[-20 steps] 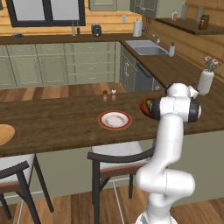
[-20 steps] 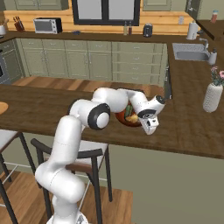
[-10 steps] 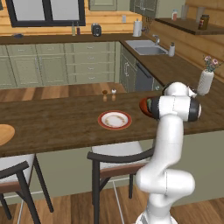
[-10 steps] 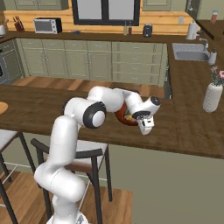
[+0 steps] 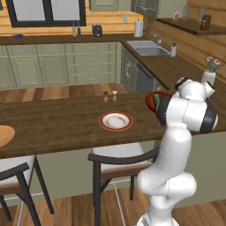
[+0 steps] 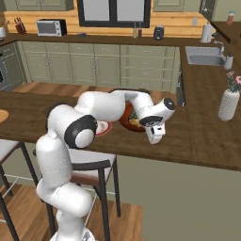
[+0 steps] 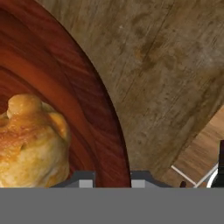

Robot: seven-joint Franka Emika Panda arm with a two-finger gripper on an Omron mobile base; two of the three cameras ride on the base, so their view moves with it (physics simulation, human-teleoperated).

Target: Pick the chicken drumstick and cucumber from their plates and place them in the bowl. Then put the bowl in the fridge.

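- Hand view puts the chicken drumstick (image 7: 33, 142) inside the bowl (image 7: 94, 118), our two fingers (image 7: 86, 180) pinching its rim.
- We judge both foods loaded, a green sliver perhaps the cucumber (image 5: 157, 99).
- Next we lift level and drive to the fridge.
- Our gripper (image 6: 155, 137) is half-hidden behind the wrist; the red-rimmed plate (image 5: 115, 121) sits bare.

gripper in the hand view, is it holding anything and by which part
The gripper is shut on the bowl, pinching its rim at the near edge, one finger inside and one outside. The chicken drumstick lies loose inside.
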